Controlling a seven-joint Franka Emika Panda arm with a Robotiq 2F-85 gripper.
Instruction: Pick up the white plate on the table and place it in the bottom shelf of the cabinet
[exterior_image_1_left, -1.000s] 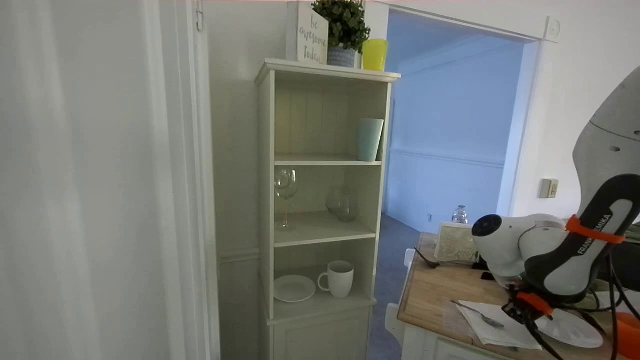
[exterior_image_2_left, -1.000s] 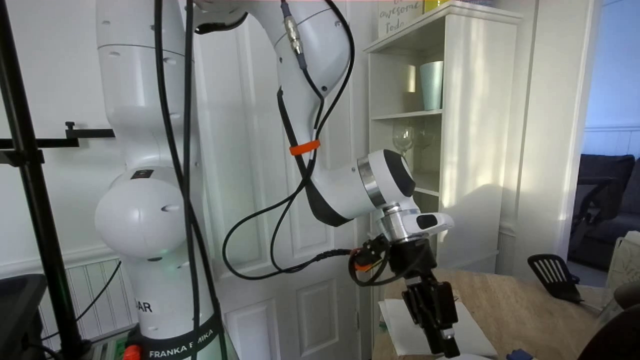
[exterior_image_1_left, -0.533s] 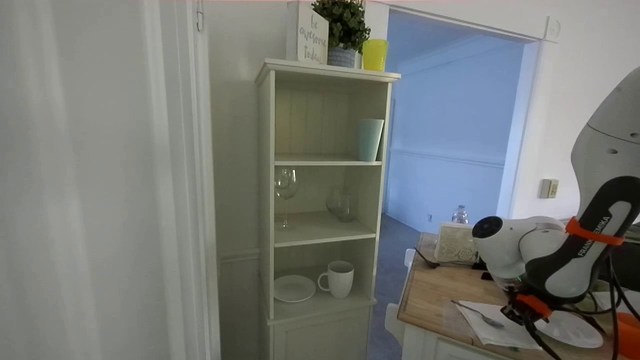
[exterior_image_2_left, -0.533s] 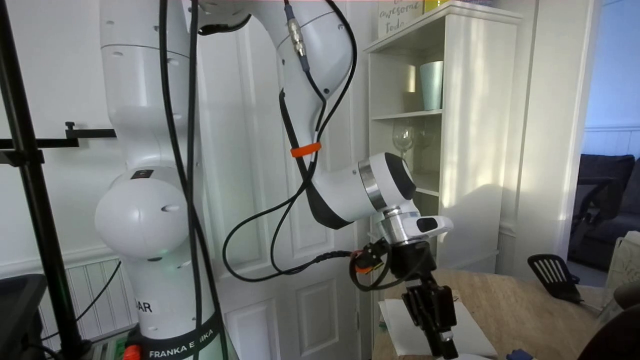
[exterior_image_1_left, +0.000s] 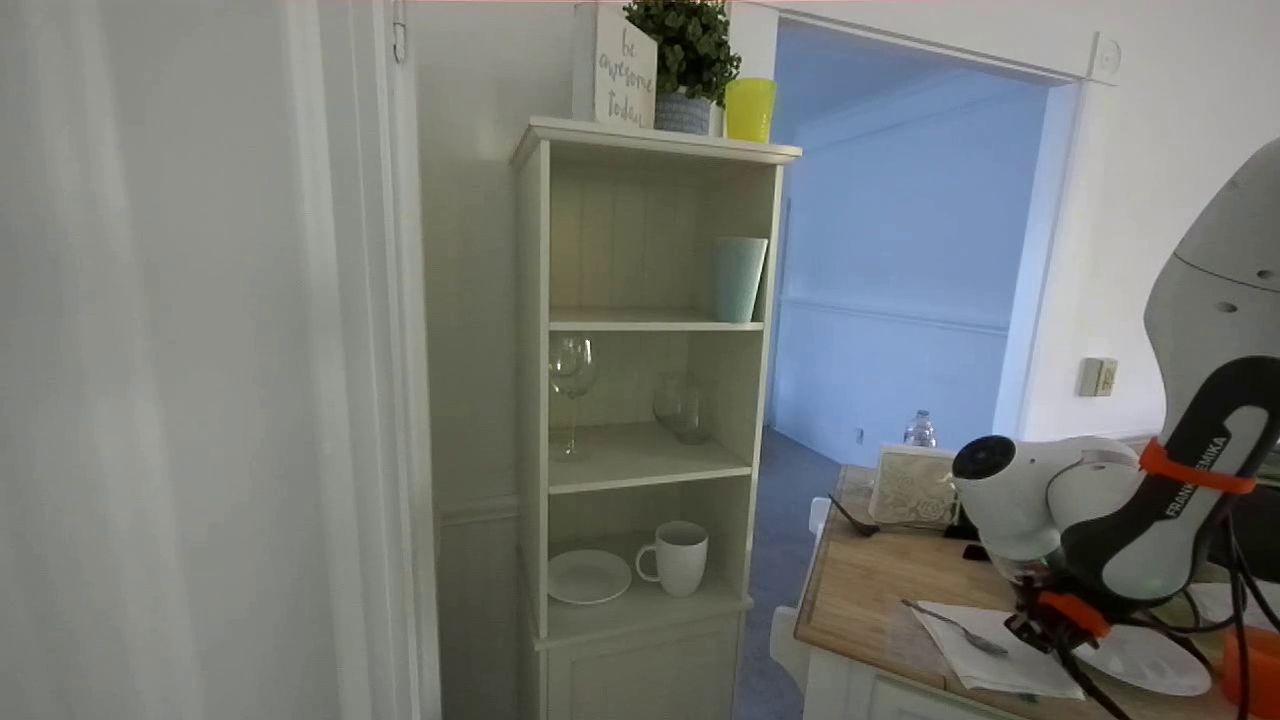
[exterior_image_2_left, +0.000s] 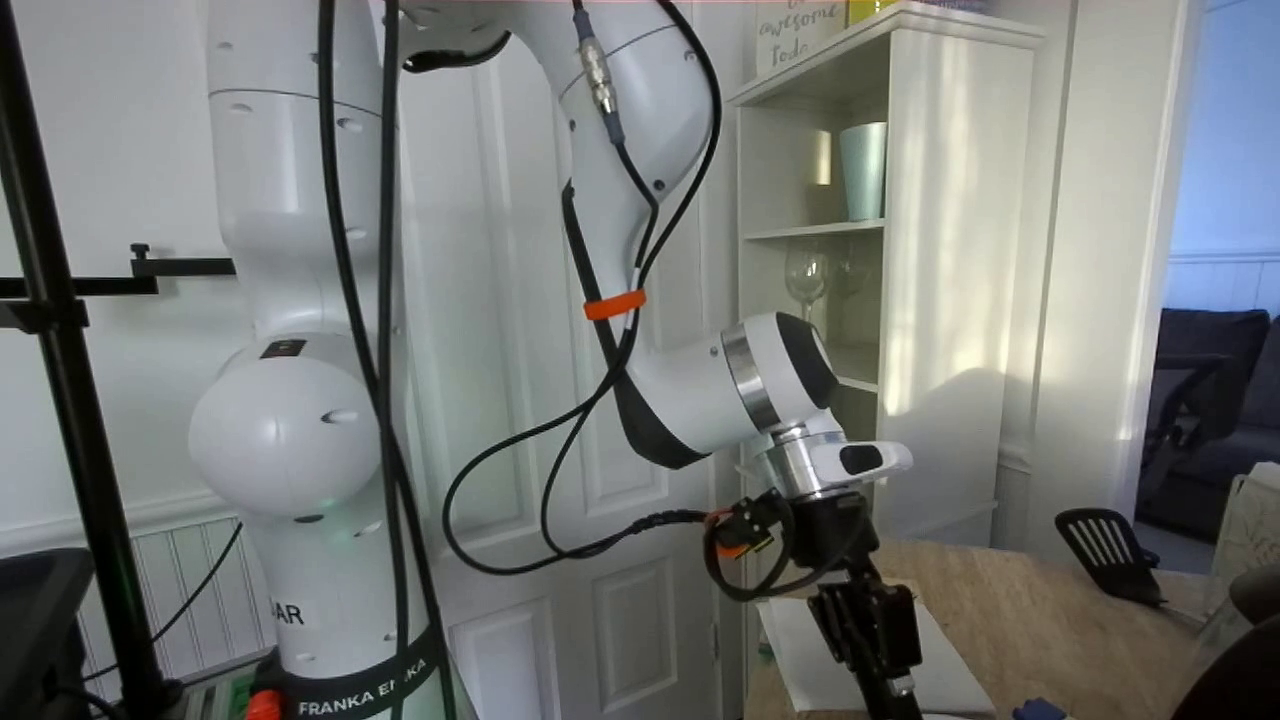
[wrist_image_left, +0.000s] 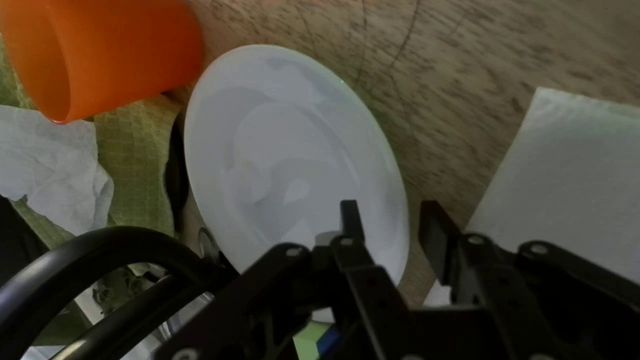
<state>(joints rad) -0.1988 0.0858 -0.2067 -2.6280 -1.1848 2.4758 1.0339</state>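
The black two-finger gripper (wrist_image_left: 392, 215) stands with its fingers partly spread and grips nothing. In the wrist view, one finger is over the small, round, shallow white plate (wrist_image_left: 292, 150) and the other outside its rim, at 4 o'clock; contact cannot be determined. The plate lies on the light tan wooden table (wrist_image_left: 475, 55). An orange cup (wrist_image_left: 122, 55) is just beside it at 10 o'clock. In an exterior view, the tall cream-white open-fronted cabinet (exterior_image_1_left: 655, 140) holds on its bottom shelf (exterior_image_1_left: 640, 613) a second round white plate (exterior_image_1_left: 588, 577) with a white handled mug (exterior_image_1_left: 685, 562) at 3 o'clock
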